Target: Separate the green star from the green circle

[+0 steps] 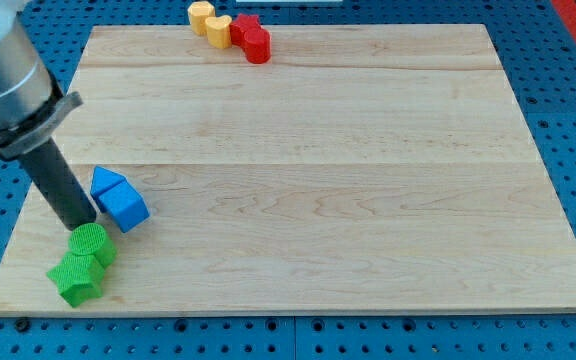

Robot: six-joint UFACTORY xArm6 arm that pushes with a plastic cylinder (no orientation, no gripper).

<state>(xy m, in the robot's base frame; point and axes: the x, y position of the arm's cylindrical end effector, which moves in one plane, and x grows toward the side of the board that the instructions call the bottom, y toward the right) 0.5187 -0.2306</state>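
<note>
The green circle [92, 243] lies near the board's bottom left corner. The green star [75, 277] touches it just below and to the view's left. My tip [78, 223] is the lower end of the dark rod; it stands right at the circle's upper edge, apparently touching it. The rod rises toward the view's top left.
A blue triangle [106, 183] and a blue cube [124, 205] sit together just right of the rod. Two yellow blocks [210, 22] and two red blocks [251, 37] cluster at the board's top edge. The wooden board [318, 170] rests on a blue pegboard.
</note>
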